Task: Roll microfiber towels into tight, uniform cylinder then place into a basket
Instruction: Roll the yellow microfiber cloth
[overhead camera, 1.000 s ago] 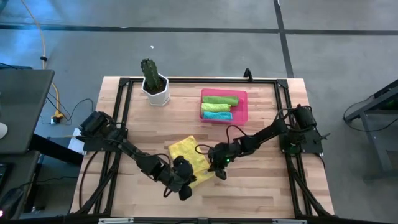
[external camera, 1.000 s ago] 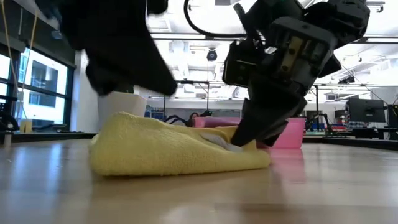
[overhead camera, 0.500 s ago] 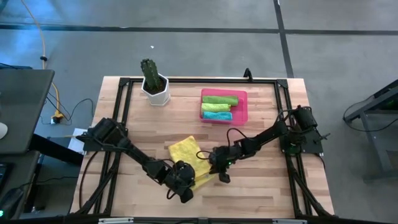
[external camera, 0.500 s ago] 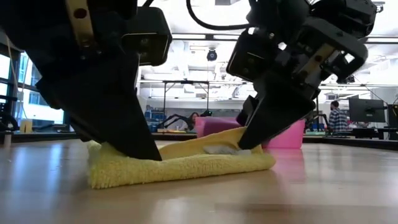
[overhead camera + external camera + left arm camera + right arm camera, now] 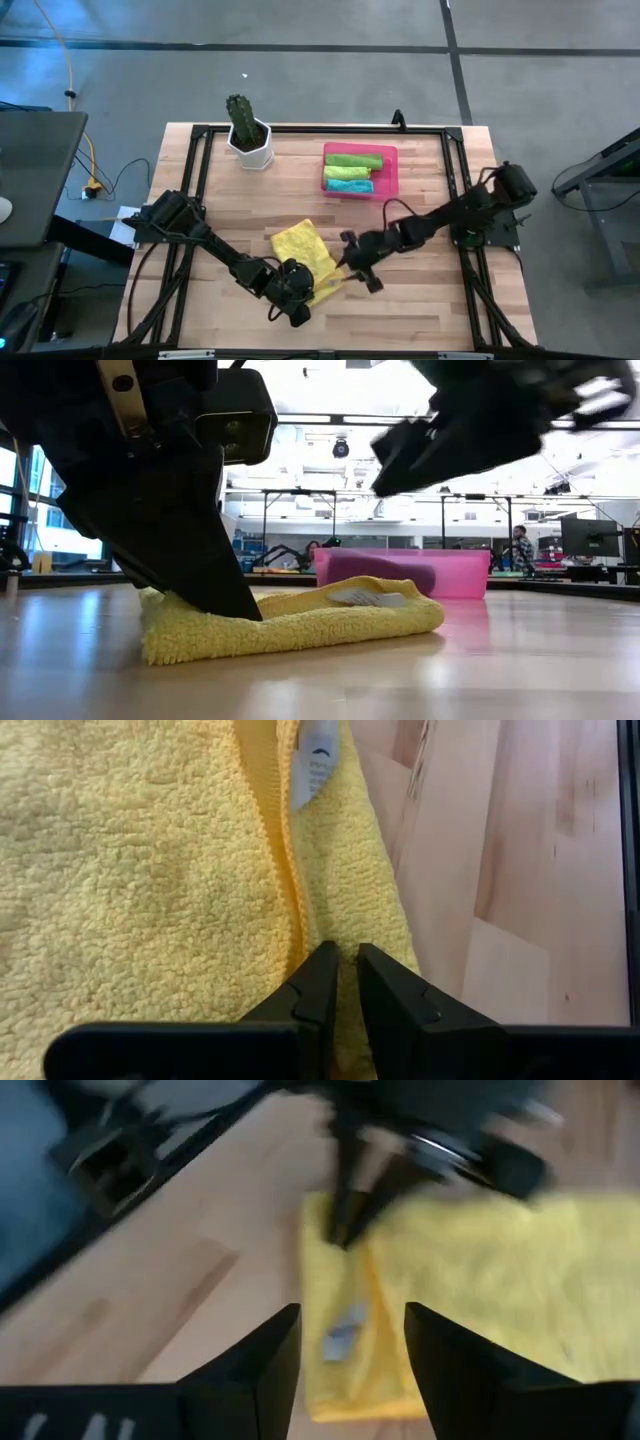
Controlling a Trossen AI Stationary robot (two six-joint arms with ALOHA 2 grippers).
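Your right gripper has let go of the yellow towel and lifted off it since a second ago, its fingers now spread with nothing between them, hanging just beside the towel's right edge. On the table the towel lies folded near the front middle, well apart from the basket, which already holds rolled green and blue towels at the back. Your left gripper stays down at the towel's front corner, fingers pressed nearly together and resting on the yellow cloth next to its hemmed edge. The towel's long axis runs from that corner away toward the back of the table, so you should roll along it; the left arm is nearer, already on the cloth
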